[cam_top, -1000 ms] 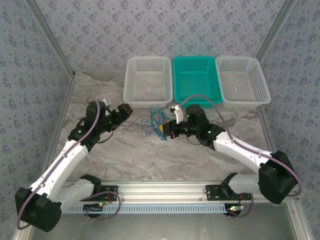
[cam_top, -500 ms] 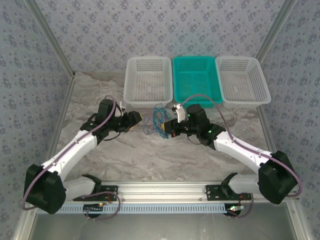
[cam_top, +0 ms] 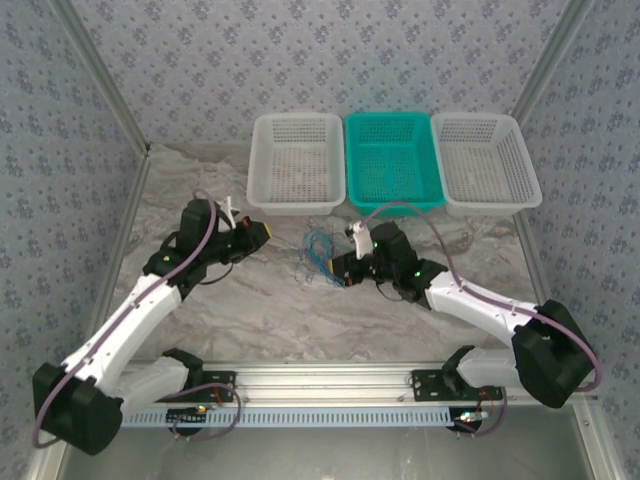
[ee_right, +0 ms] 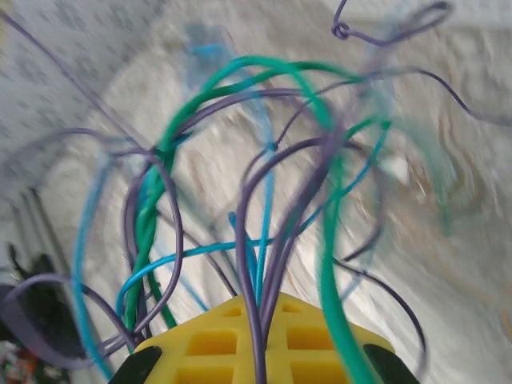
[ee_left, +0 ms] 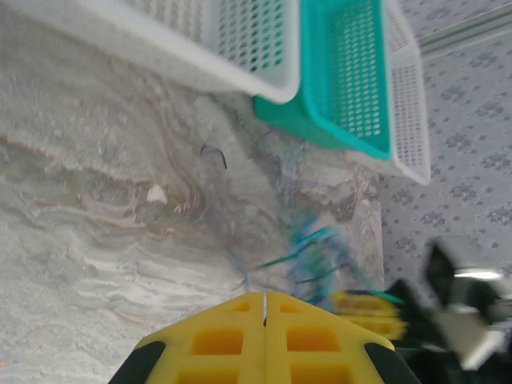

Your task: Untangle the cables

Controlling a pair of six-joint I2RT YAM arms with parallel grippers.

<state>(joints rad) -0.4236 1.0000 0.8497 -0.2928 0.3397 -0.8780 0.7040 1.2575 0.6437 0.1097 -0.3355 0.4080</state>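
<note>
your right gripper (ee_right: 260, 302) pinches the tangle of thin blue, green and dark wires (cam_top: 318, 247); your left gripper (ee_left: 265, 298) is closed, contents unclear.

You'll see the cables (cam_top: 318, 247) as one loose tangle of green, blue and dark purplish loops, mid-tabletop (cam_top: 300, 315) toward its far edge.

Noted: cables (cam_top: 318, 246) green, blue, dark purple; middle basket (cam_top: 390, 117) teal; left basket (cam_top: 297, 118) and right basket (cam_top: 476, 117) white; surface (cam_top: 280, 310) grey-beige, marbled; walls (cam_top: 300, 50) grey-blue, floral print; left tool (ee_left: 265, 300) and right tool (ee_right: 258, 308) yellow.
</note>
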